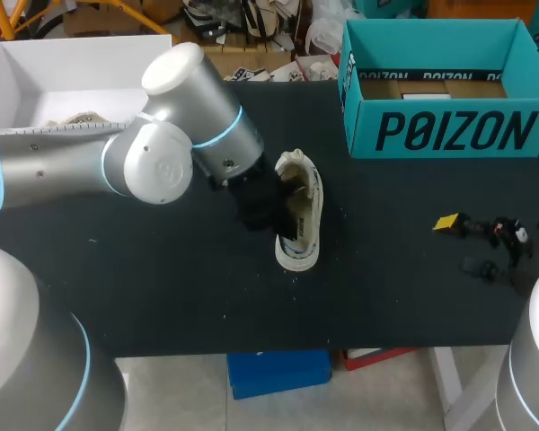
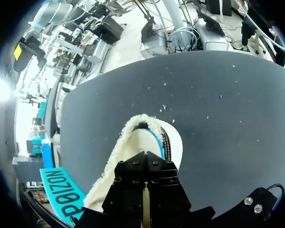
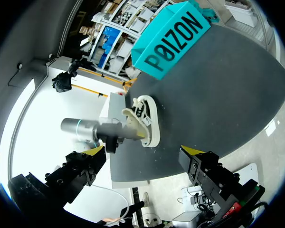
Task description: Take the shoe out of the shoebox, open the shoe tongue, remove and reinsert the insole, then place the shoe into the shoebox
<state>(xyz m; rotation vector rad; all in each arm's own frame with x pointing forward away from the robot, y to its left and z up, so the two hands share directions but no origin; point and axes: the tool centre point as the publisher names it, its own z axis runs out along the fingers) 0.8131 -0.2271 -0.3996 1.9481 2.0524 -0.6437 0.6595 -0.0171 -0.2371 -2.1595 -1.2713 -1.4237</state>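
White shoe (image 1: pixel 304 220) out on the black table (image 1: pixel 162 287), right under and ahead of the left pincer (image 1: pixel 262 208), sunk nose-first into the fleecy opening; pinched shut. Teal shoebox (image 1: pixel 440 133) well apart from that pincer. Right pincer (image 3: pixel 143 151) spread wide, empty, far off the shoe.

Legible print: one item, on the teal shoebox (image 1: pixel 449 130).
I log a single word in large black block capitals across its long outer wall, plus a dark strip of smaller print inside, too small to make out; the lettered wall stands well ahead of my right gripper (image 3: pixel 145 151), beyond the shoe (image 3: pixel 151 124).
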